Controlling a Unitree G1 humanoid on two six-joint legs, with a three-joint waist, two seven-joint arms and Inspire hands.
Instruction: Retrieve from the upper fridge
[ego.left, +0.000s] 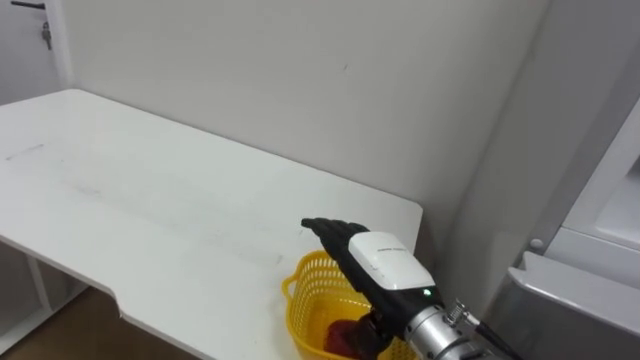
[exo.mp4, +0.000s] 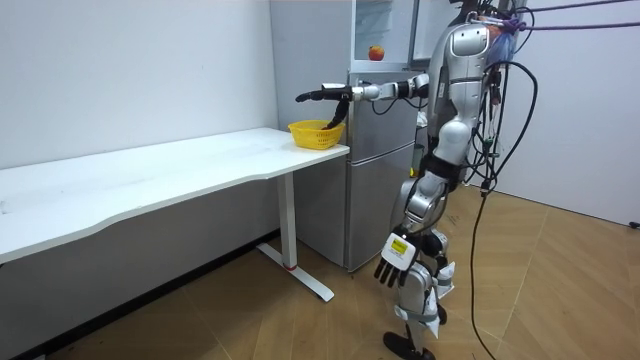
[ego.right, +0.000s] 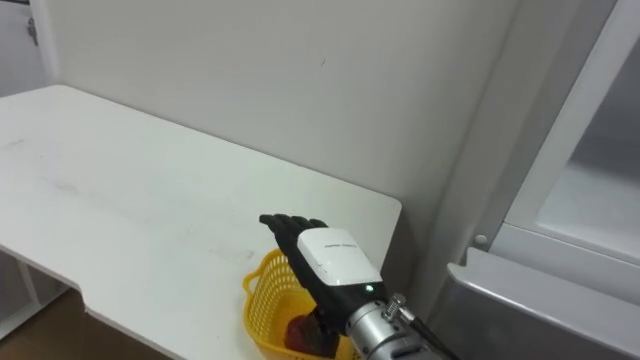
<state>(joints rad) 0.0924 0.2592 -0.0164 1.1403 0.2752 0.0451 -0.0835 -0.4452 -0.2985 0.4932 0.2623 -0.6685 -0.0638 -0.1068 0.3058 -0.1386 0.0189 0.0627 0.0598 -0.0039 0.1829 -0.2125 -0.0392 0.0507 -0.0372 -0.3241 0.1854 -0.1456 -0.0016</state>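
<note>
Fingers of your right hand were stretched straight and held nothing, hovering over the yellow basket at the table end nearest the fridge. A red fruit lay inside the basket, so the drop looked done. Next you needed to lift clear of the rim and turn toward the fridge, where another fruit sat on the upper shelf. Your thumb hid part of the red fruit. Your left hand hung relaxed beside the leg.
</note>
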